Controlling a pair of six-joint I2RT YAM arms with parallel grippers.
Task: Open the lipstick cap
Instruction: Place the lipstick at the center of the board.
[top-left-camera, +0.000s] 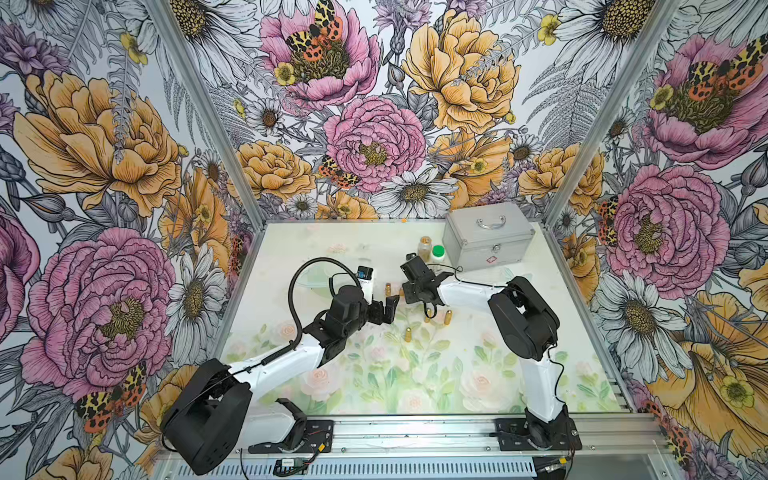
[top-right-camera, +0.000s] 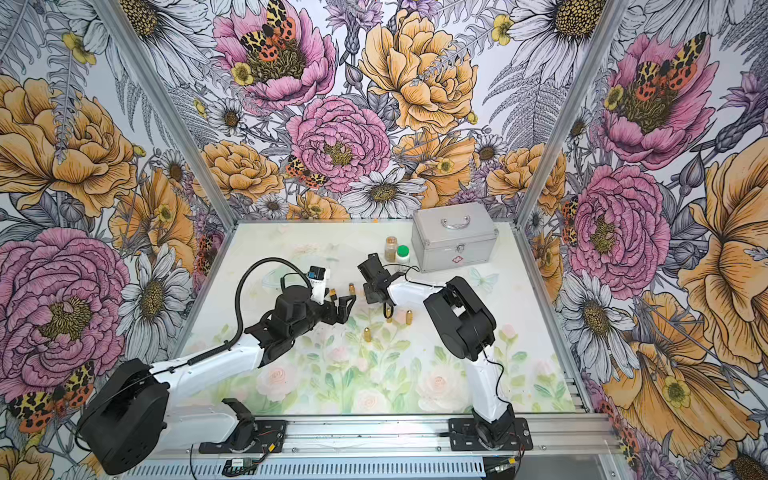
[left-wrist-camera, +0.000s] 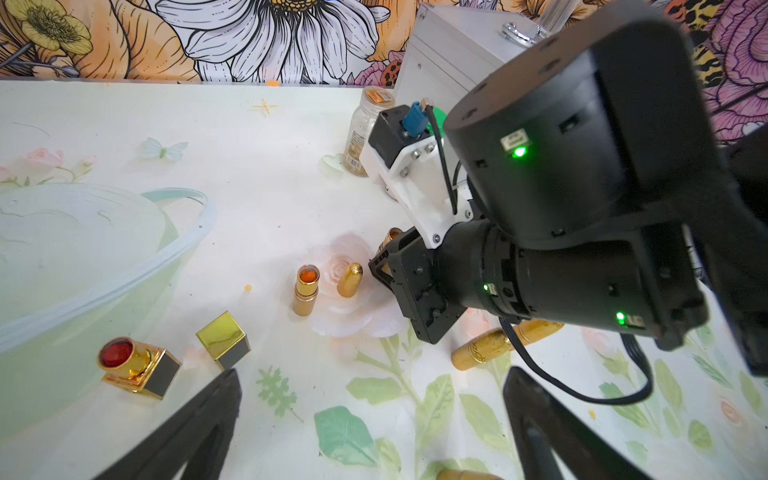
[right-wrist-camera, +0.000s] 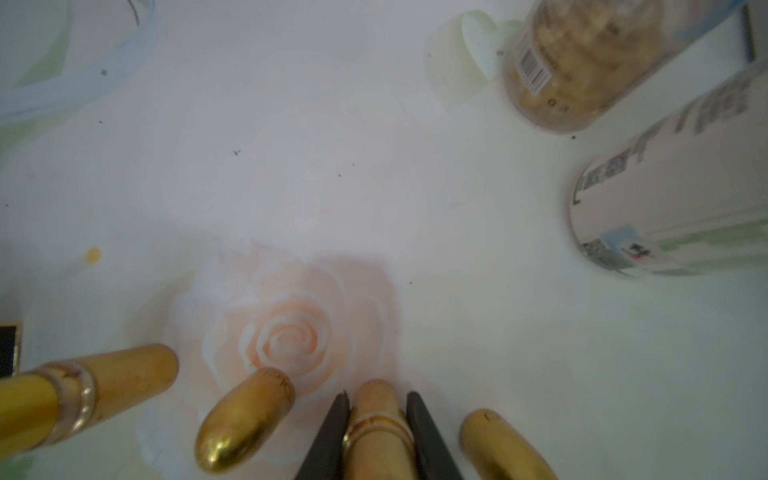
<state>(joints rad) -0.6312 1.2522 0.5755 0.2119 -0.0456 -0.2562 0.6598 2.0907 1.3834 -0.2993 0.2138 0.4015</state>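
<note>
1. Jaws of the right gripper (right-wrist-camera: 377, 397) are clamped on a gold lipstick tube (right-wrist-camera: 376, 449) at its ringed band; this tube stands upright near the middle of the worktop (top-left-camera: 374, 382), somewhat toward the far edge; its top is hidden, so I cannot tell whether the cap is on.
2. The left gripper (left-wrist-camera: 372, 371) hangs just beside that spot, on the side of the worktop's left edge; its 2 black fingers (left-wrist-camera: 199, 424) are spread wide apart with nothing between them.
3. An open lipstick (left-wrist-camera: 306, 289) with an orange stick stands upright close to the gripped tube; a bullet-shaped gold cap (left-wrist-camera: 350, 279) stands between the 2, apart from both.
4. A second gold cap (right-wrist-camera: 498, 444) stands just beside the gripped tube on its other side.
5. A square gold lipstick (left-wrist-camera: 137, 368) showing a red stick and a square gold cap (left-wrist-camera: 224, 338) sit near each other, not touching; the cap is close to the tip of 1 left finger.
6. A glittery gold lipstick (left-wrist-camera: 505, 340) lies on its side under the right arm's wrist.
7. A jar of gold beads (top-left-camera: 424, 247) and a white bottle (top-left-camera: 437, 253) with a green lid stand side by side near the far edge; a silver metal case (top-left-camera: 488, 237) fills the far right corner just beside them.
</note>
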